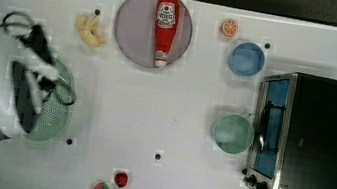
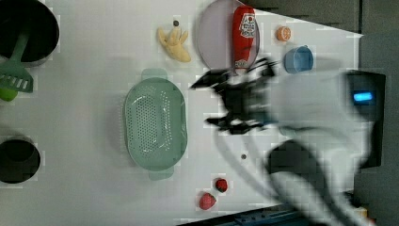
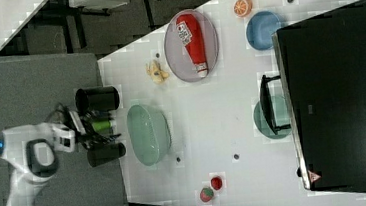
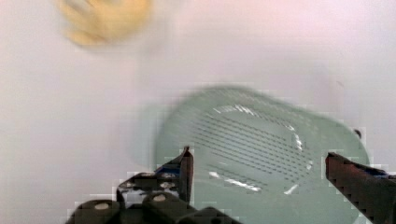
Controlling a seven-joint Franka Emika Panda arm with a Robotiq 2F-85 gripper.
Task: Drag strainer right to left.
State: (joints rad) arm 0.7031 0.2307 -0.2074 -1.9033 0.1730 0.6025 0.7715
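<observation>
The strainer (image 2: 155,123) is a pale mint-green oval colander dotted with small holes, lying on the white table. It sits at the top view's left (image 1: 55,108) and near the table's edge in the right view (image 3: 148,133). My gripper (image 4: 258,155) hangs above the strainer (image 4: 261,140), open, with nothing between its dark fingers (image 4: 187,168). In the left view the gripper (image 2: 211,103) looks blurred and stands off the strainer's right rim. In the top view the gripper (image 1: 35,95) covers the strainer's left part.
A banana (image 1: 89,30), a grey plate (image 1: 133,28) with a ketchup bottle (image 1: 164,28), an orange slice (image 1: 229,28), a blue bowl (image 1: 246,58), a smooth green bowl (image 1: 233,133), a toaster oven (image 1: 316,142) and two strawberries (image 1: 107,186) share the table. Two black pots (image 2: 26,30) (image 2: 16,160) stand beside the strainer.
</observation>
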